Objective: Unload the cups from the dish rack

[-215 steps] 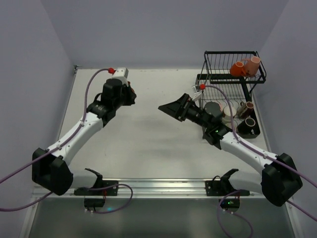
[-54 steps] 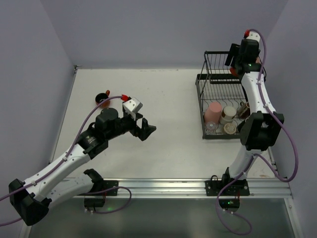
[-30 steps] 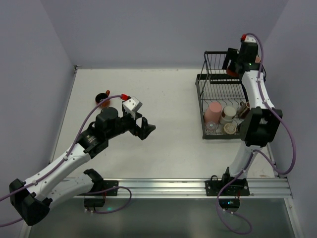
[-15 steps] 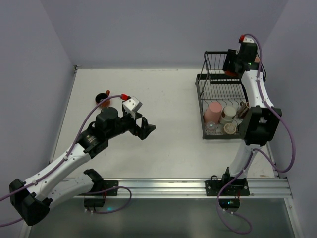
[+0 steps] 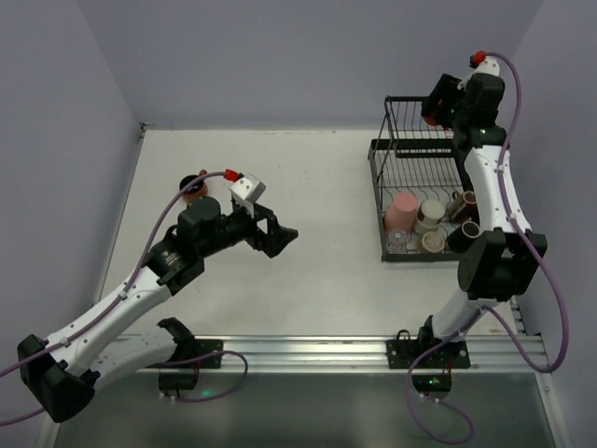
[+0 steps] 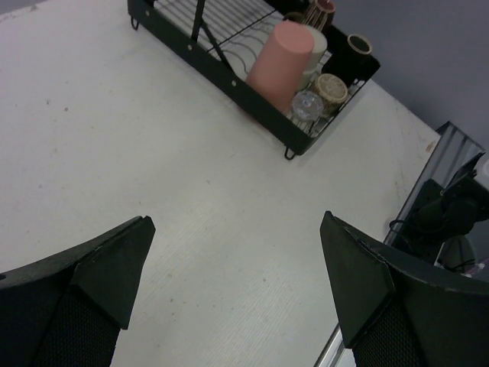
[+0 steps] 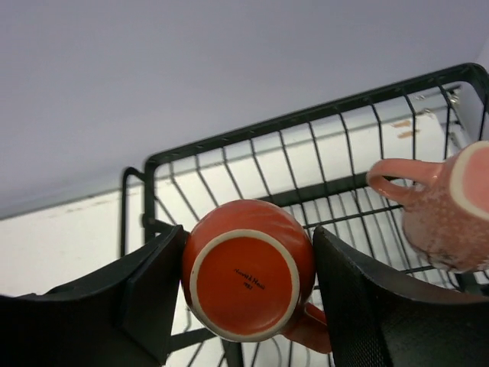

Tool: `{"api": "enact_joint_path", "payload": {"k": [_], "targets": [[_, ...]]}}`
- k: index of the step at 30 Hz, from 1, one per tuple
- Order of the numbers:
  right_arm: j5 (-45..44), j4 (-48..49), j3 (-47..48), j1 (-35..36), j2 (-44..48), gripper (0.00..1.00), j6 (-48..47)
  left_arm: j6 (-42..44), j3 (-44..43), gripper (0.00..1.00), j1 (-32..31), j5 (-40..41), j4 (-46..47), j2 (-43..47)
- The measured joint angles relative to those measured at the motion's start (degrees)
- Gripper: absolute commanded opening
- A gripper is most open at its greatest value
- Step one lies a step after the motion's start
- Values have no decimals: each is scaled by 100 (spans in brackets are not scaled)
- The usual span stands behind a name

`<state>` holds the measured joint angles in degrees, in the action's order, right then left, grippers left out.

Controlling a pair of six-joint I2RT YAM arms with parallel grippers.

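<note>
Claw grips one orange cup; perhaps six below.

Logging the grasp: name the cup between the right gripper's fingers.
The orange cup, base toward the wrist camera, clamped in the right gripper. The pink mug beside it is free.

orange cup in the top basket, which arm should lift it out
Right. The right hand is shut on the orange cup at the top of the dish rack; the left hand hangs open over the table, well away.
</note>
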<state>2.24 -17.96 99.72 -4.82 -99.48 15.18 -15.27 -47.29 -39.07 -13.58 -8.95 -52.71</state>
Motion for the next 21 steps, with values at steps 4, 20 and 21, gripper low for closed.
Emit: {"api": "enact_joint_path", "payload": {"k": [4, 20, 21], "targets": [[407, 529, -597, 0, 529, 23, 588, -437, -203, 100, 0, -269, 612, -160], [2094, 3318, -4498, 1513, 3222, 23, 3554, -2293, -1200, 97, -120, -1187, 3257, -2326], [2175, 3512, -4658, 1665, 3285, 23, 3709, -2326, -1281, 97, -120, -1198, 3289, -2437]]}}
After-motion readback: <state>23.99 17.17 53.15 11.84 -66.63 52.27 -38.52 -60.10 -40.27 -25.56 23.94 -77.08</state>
